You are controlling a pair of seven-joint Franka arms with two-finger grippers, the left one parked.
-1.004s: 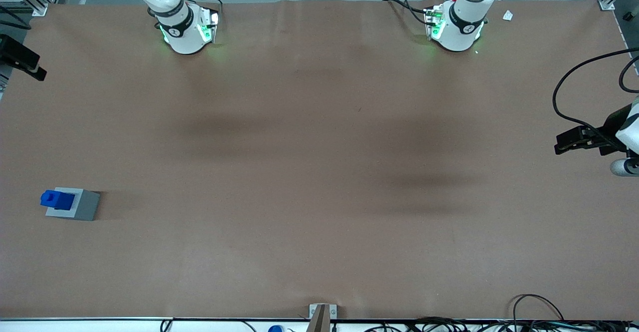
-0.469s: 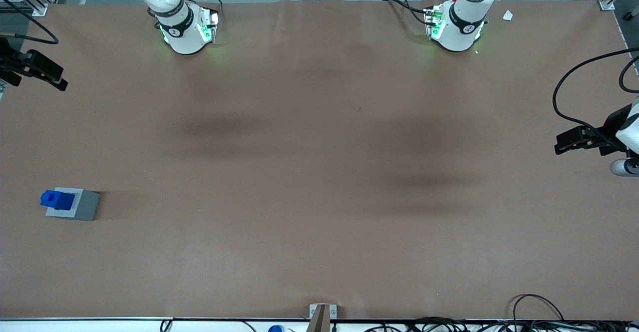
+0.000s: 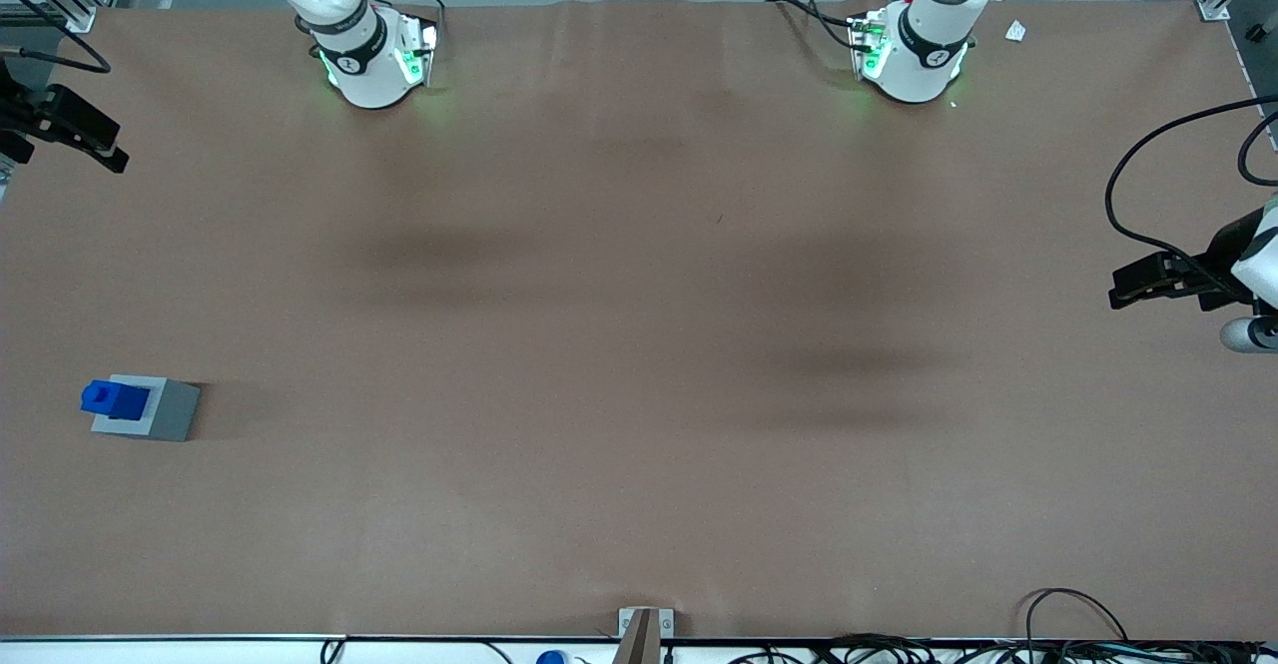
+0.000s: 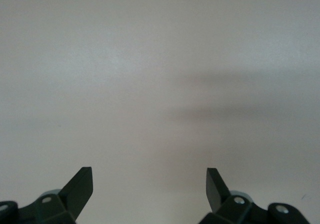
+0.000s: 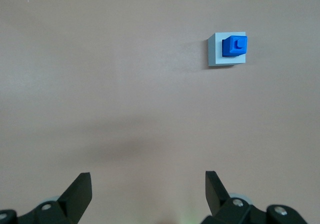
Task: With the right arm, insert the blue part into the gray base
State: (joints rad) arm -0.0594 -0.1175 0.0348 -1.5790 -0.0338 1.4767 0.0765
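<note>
The blue part (image 3: 113, 398) is seen on top of the gray base (image 3: 165, 412), at the edge of the base toward the working arm's end of the table (image 3: 639, 344). Whether it is fully seated in the recess cannot be told; it stands well proud of the gray top. Both pieces are found exactly where they are shown half a second and a full second earlier, so nothing is disturbed there.

The only change is found at the right arm's gripper (image 3: 110, 157). It is seen at the working arm's end of the table, farther from the front camera than the base and well apart from it. Over the last second it is shown shifted slightly inward over the table, then back a little.

In the right wrist view the fingers (image 5: 80, 189) are spread wide and nothing is held between them; the part and base are seen at a distance, untouched.

For the task, this is judged a retreat or settling of the arm after release. The insertion is likely done, provided the part is truly seated, and no grasp is being prepared.
</note>
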